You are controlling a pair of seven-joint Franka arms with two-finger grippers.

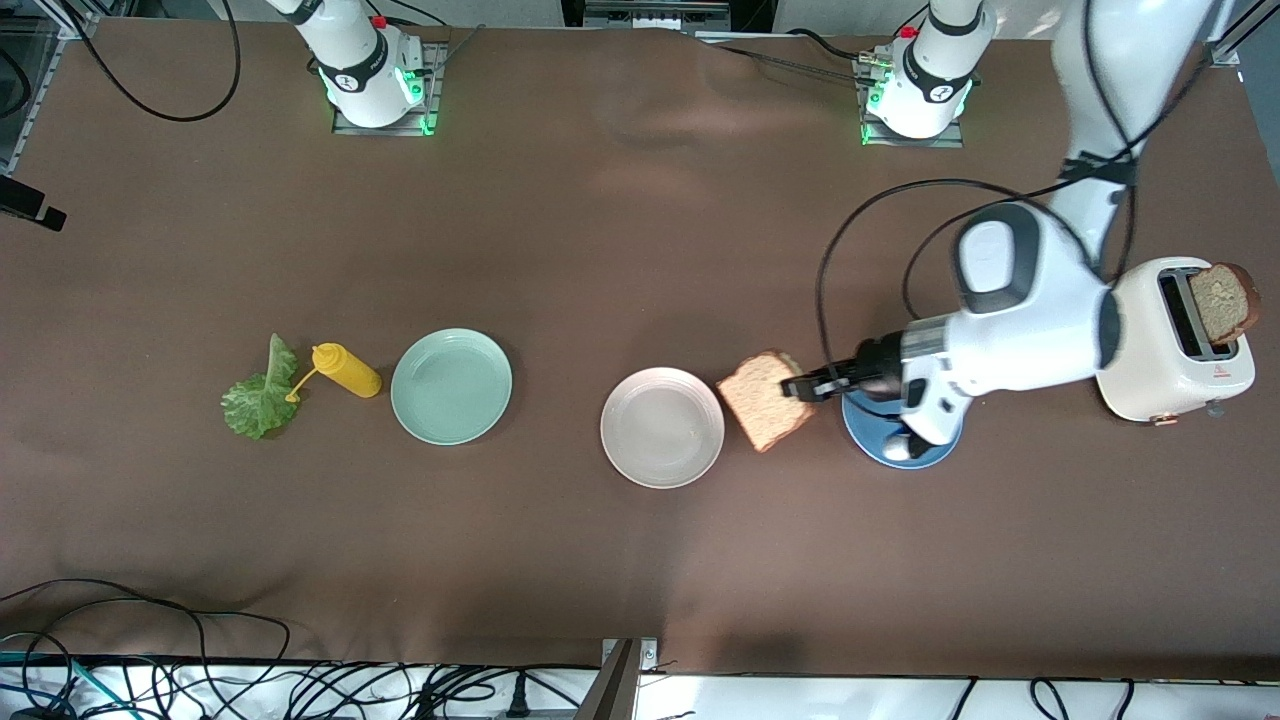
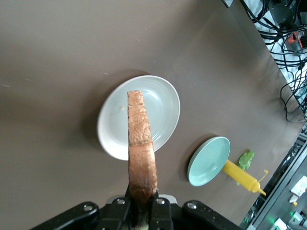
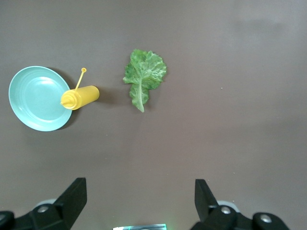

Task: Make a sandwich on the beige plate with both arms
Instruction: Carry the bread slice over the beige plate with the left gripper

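Bread slice (image 1: 765,400) clamped in the left tool (image 1: 800,388), carried in the air between the blue plate (image 1: 868,432) and the beige plate (image 1: 662,427).

Seen edge-on from the left wrist, crust toward the beige plate, which lies bare mid-tabletop (image 1: 600,250). Second bread slice (image 1: 1222,301) standing in the white toaster (image 1: 1175,345) at the left arm's end. Right tool (image 3: 139,199) spread wide and empty, waiting high over the lettuce leaf (image 1: 259,397). Beside that leaf, a yellow squeeze bottle (image 1: 345,369) on its side, then the mint-green plate (image 1: 451,385).
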